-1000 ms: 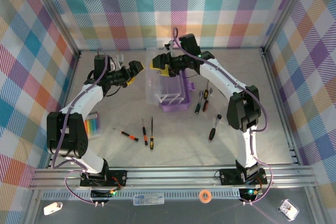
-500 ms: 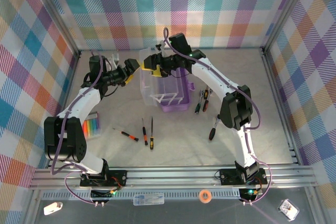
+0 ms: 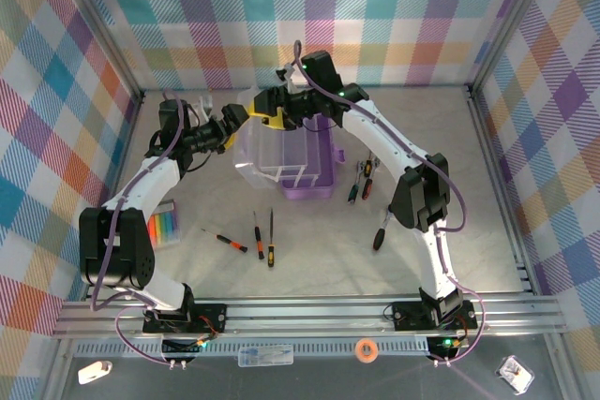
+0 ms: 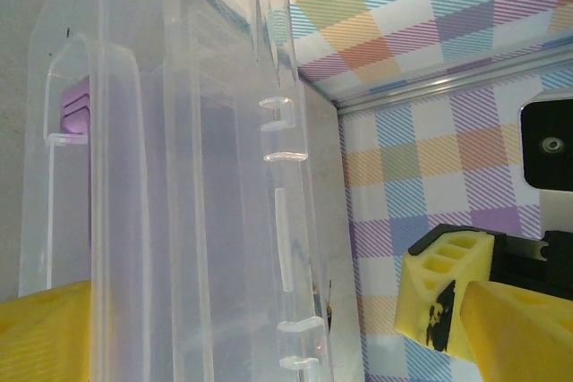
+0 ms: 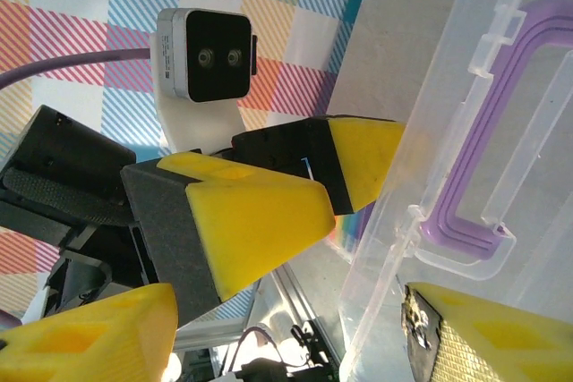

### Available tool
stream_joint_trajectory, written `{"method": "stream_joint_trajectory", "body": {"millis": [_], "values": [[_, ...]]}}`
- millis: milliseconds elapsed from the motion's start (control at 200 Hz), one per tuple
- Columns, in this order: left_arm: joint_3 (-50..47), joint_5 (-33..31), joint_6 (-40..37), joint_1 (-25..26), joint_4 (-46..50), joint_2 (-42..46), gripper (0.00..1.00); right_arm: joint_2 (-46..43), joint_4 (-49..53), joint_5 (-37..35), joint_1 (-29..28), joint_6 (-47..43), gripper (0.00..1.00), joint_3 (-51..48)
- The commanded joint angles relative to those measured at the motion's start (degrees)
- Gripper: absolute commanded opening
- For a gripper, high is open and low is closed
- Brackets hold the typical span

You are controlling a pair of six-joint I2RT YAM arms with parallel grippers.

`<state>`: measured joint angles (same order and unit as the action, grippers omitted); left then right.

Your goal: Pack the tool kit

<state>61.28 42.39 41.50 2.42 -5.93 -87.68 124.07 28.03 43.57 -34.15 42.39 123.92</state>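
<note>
The tool kit's lilac case (image 3: 319, 186) stands at mid-table with its clear lid (image 3: 267, 149) swung up and leaning left. My right gripper (image 3: 266, 111) is open at the lid's top edge. In the right wrist view the lid (image 5: 448, 131) with its purple handle (image 5: 474, 194) lies against one of my fingertips (image 5: 483, 333). My left gripper (image 3: 234, 123) is open just left of the lid. In the left wrist view the lid (image 4: 179, 176) stands between its jaws. Three screwdrivers (image 3: 259, 235) lie in front of the case and several more (image 3: 360, 180) to its right.
A rainbow-coloured bit holder (image 3: 164, 227) lies by the left arm. A black-and-red tool (image 3: 380, 229) rests right of centre. A white rack (image 3: 292, 175) sits inside the case. Checked walls and a metal frame (image 3: 497, 185) close in the table.
My right gripper has moved left and swung the clear lid over to the left, toward the left gripper. The left gripper pulled back slightly, then held still.
</note>
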Motion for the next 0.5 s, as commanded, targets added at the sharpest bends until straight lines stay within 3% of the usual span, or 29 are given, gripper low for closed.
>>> {"method": "stream_joint_trajectory", "body": {"millis": [0, 130, 255, 495], "values": [[1.2, 1.1, -2.4, -0.7, 2.3, -1.0, 1.00, -2.3, 4.8, -2.7, 0.2, -4.9, 0.68, 2.2], [5.0, -4.3, -10.1, -0.7, 15.1, -1.0, 1.00, -6.5, 13.1, -11.1, 2.5, -12.4, 0.68, 0.5], [6.7, -12.6, -14.5, -0.6, 24.4, -0.5, 1.00, -12.2, 14.8, -20.4, 7.2, -16.1, 0.69, -9.3], [6.6, -11.3, -17.1, -0.7, 25.0, -2.3, 1.00, -15.6, 14.3, -30.3, 13.2, -20.0, 0.69, -23.2]]}}
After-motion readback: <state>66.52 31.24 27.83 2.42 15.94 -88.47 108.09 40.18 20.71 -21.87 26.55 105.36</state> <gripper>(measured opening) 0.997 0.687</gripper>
